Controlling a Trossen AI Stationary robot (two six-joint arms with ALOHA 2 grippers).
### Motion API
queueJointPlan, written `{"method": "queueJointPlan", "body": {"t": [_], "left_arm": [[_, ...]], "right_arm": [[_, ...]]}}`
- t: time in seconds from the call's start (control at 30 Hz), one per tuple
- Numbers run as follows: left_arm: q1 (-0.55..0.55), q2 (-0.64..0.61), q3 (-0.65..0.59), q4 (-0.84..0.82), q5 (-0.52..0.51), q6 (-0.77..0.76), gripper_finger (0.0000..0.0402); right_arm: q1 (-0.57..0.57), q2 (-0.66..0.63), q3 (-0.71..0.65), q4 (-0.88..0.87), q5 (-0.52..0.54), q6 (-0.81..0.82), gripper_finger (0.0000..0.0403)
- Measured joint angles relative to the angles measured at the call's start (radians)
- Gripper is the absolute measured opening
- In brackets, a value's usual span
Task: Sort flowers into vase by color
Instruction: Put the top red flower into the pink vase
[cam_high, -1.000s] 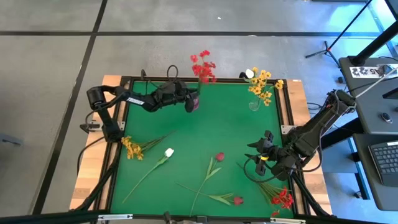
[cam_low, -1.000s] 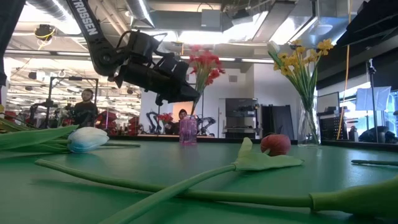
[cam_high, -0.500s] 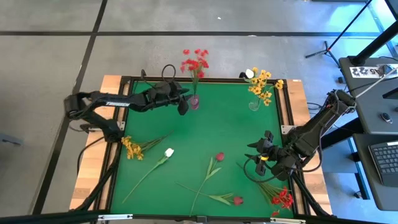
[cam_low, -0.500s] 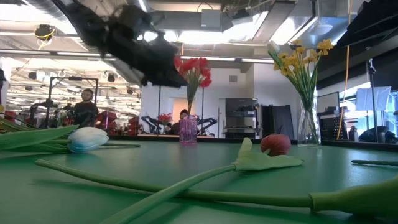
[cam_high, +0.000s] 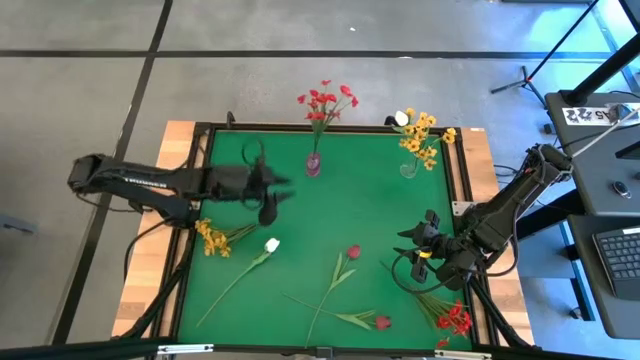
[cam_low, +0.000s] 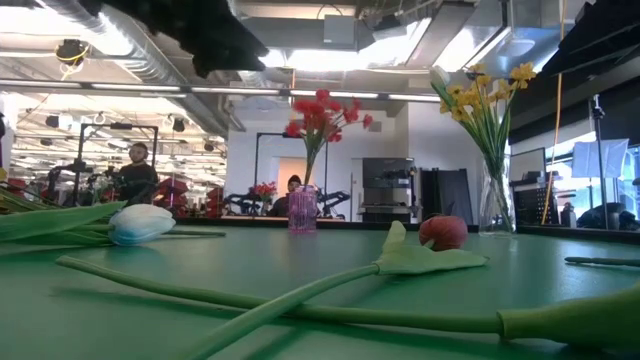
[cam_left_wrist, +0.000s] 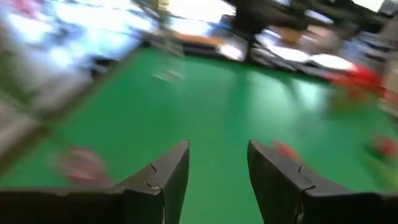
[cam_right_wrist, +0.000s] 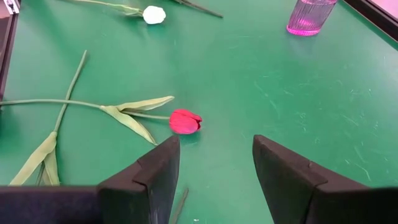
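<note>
A red blossom cluster (cam_high: 325, 100) stands with its stem in the pink vase (cam_high: 314, 163) at the far edge. Yellow blossoms with a white bud (cam_high: 416, 135) stand in the clear vase (cam_high: 409, 168). Lying on the green mat are a yellow cluster (cam_high: 212, 238), a white bud (cam_high: 271, 244), two dark red buds (cam_high: 352, 251) (cam_high: 382, 322) and a red cluster (cam_high: 455, 320). My left gripper (cam_high: 270, 195) hovers open left of the pink vase, with nothing between its fingers (cam_left_wrist: 168, 177). My right gripper (cam_high: 410, 248) hangs open over the near right, pointing at a red bud (cam_right_wrist: 185, 121).
A raised black frame (cam_high: 200, 150) borders the mat, with wooden table edges outside it. The stems of the lying flowers cross near the front middle (cam_high: 335, 300). Bare mat lies between the two vases and the lying flowers (cam_high: 350, 200). People and equipment show in the room behind (cam_low: 135, 170).
My left gripper has drawn back from the pink vase toward the table's left and near edges, rising as it went. The red blossom cluster has stayed in the pink vase, now standing free of the gripper and more upright.
</note>
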Motion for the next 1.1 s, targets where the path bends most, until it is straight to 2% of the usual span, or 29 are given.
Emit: {"method": "queueJointPlan", "body": {"t": [0.13, 0.2, 0.4, 0.57, 0.77, 1.1], "left_arm": [[-0.18, 0.068, 0.0, 0.001, 0.016, -0.094, 0.0157], [-0.258, 0.118, 0.0, 0.038, -0.015, -0.152, 0.0157], [-0.401, 0.304, 0.001, 0.223, -0.107, -0.297, 0.0157], [-0.445, 0.472, 0.053, 0.325, -0.11, -0.375, 0.0157], [-0.463, 0.647, 0.168, 0.343, -0.106, -0.398, 0.0157], [-0.471, 0.825, 0.326, 0.317, -0.077, -0.397, 0.0157]], "right_arm": [[0.0, 0.0, 0.0, 0.0, 0.001, 0.0, 0.0202], [0.0, 0.0, 0.0, 0.0, 0.001, 0.0, 0.0202], [0.0, 0.0, 0.0, 0.0, 0.002, 0.0, 0.0202], [0.0, 0.0, 0.0, 0.0, 0.001, 0.0, 0.0202], [0.0, 0.0, 0.0, -0.003, 0.0, -0.012, 0.0202], [0.0, 0.0, 0.0, 0.011, 0.009, -0.026, 0.0202]]}}
